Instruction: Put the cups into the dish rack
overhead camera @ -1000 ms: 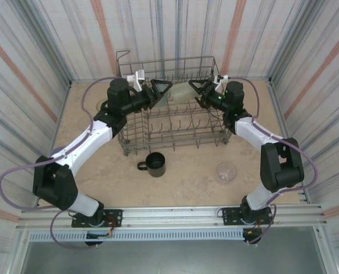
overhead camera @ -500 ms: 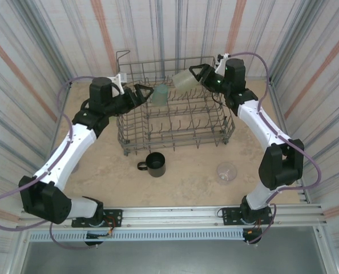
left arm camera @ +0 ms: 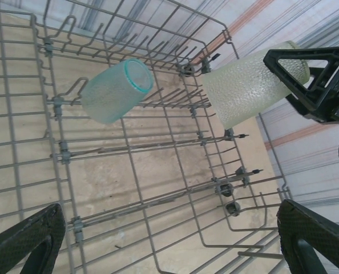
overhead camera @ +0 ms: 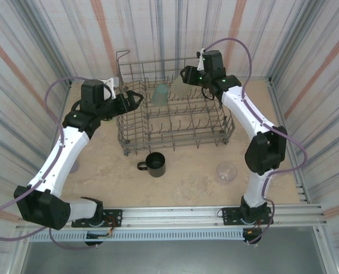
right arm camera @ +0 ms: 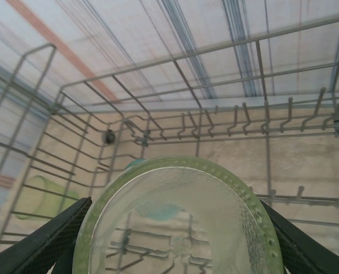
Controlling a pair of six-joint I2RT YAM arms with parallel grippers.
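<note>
The grey wire dish rack (overhead camera: 175, 144) stands at the back of the table. A teal cup (overhead camera: 160, 95) lies tilted on the tines inside it, and it sits at the upper left (left arm camera: 117, 90) in the left wrist view. My left gripper (overhead camera: 133, 98) is open and holds nothing, at the rack's left wall, a short way from the teal cup. My right gripper (overhead camera: 185, 76) is shut on a pale green cup (overhead camera: 177, 89) and holds it above the rack's far side. That cup's base sits between the right gripper's fingers (right arm camera: 44, 245), above the rack floor.
A black mug (overhead camera: 156, 164) with a handle stands on the table in front of the rack. A clear cup (overhead camera: 226, 171) sits at the front right. A green cup (right arm camera: 35, 197) rests outside the rack's wall. Striped walls close the table on three sides.
My left gripper has pulled back to the left and left the teal cup in the rack. My right gripper has carried the pale green cup up and towards the rack's far side.
</note>
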